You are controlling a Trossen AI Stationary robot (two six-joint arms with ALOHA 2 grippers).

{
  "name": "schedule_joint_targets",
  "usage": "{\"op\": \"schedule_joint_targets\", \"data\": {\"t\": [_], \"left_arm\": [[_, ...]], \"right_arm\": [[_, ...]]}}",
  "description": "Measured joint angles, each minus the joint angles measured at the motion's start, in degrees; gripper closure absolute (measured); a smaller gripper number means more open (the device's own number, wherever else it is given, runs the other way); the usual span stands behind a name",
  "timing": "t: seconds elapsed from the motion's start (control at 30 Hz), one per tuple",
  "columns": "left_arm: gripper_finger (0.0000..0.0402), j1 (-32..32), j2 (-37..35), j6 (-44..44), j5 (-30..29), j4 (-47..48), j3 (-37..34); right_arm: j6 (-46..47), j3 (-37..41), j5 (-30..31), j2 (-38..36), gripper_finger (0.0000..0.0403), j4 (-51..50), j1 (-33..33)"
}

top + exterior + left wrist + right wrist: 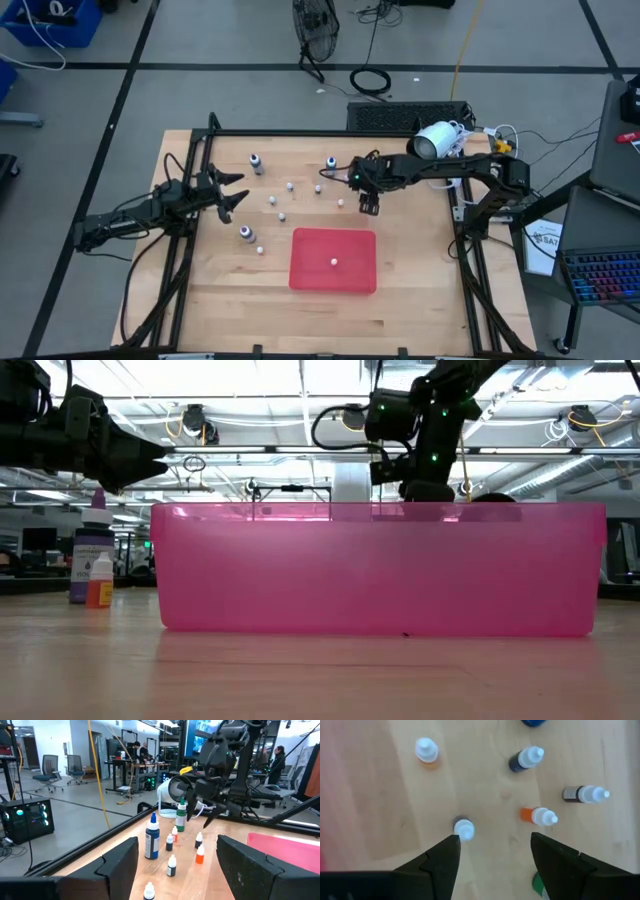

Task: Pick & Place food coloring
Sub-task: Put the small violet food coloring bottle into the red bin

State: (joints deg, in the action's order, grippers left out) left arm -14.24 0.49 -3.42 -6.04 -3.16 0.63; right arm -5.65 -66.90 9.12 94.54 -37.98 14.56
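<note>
Above the far-middle of the table (420,300), the right gripper (368,207) is hanging over the scattered food coloring bottles (290,186), fingers spread apart and holding nothing. Its wrist view is looking straight down on white caps; one small bottle (464,829) is standing upright just beside one finger, not yet between the two, so a slight sideways shift looks needed before closing. One bottle (333,262) is already lying in the red tray (333,284), just nearer than this gripper. Over the table's left edge, the left gripper (232,195) is waiting, fingers apart and empty, with a dark bottle (245,233) near it.
</note>
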Motion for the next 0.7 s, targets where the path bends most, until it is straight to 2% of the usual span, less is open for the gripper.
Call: {"op": "schedule_joint_targets", "data": {"t": [0.7], "left_arm": [[0.0133,0.02,0.00,-0.02,0.00,0.00,0.01]], "right_arm": [[0.33,9.01,-4.76,0.00,0.0172,11.31,1.09]]}}
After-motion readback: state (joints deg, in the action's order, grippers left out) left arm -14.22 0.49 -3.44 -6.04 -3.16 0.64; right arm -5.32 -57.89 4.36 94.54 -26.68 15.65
